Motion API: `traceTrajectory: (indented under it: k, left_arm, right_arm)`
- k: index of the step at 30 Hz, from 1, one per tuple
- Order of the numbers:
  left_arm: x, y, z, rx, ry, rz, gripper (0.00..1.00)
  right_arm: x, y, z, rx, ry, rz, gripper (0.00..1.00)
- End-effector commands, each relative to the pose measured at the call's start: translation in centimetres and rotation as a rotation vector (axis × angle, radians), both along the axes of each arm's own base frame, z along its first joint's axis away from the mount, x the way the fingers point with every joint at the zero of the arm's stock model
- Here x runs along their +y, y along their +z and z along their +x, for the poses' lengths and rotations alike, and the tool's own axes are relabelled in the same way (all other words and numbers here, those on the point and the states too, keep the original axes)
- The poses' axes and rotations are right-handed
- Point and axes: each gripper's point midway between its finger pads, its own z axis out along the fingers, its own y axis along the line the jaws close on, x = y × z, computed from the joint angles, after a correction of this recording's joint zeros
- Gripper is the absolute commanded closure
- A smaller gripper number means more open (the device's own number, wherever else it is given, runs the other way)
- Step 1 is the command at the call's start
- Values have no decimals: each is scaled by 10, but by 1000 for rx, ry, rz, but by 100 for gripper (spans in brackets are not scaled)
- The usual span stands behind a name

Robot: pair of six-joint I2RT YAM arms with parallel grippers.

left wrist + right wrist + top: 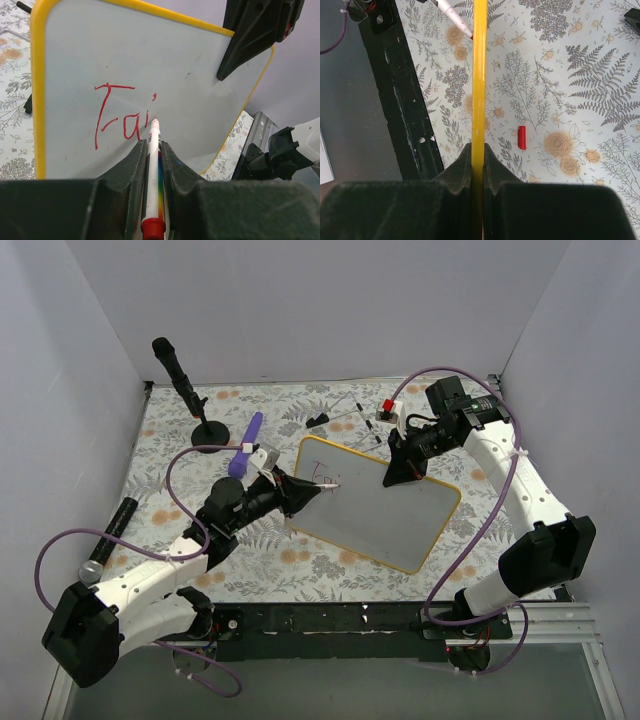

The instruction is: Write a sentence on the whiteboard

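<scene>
Flowery table cloth (330, 565) underneath, and the whiteboard (390, 515) sits just 3 o'clock of centre in the top view, tilted up off the cloth. The right gripper (405, 472) is clamped hard on its yellow rim at about 1 o'clock of the board; its wrist cam shows the rim pinched edge-on between the jaws. The left gripper (318, 488) comes in from 9 o'clock, clenched on a marker (152, 165), with the tip touching the board at the foot of the "i". The sentence (117, 115) only reads "Fai" in red, up by the board's 10 o'clock corner, so I'd say it's early days.

For the next letter I'd go light on pressure: push too hard and the board pivots in that one clamp. Lift, shift toward 3 o'clock, hold the same baseline, small strokes. A tiny red cap (522, 137) lies on the cloth under the board.
</scene>
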Motion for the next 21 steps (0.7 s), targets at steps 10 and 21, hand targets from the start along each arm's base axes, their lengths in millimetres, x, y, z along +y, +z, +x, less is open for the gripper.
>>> traceTrajectory:
  k: [10,21]
  left_arm:
    - [2,29,6,-63,32,-42,100]
    - [-2,26,12,-57,32,-28,100]
  right_arm:
    - [13,25,-3,-60,54,115,99]
    - [14,25,-3,-60,53,116,99]
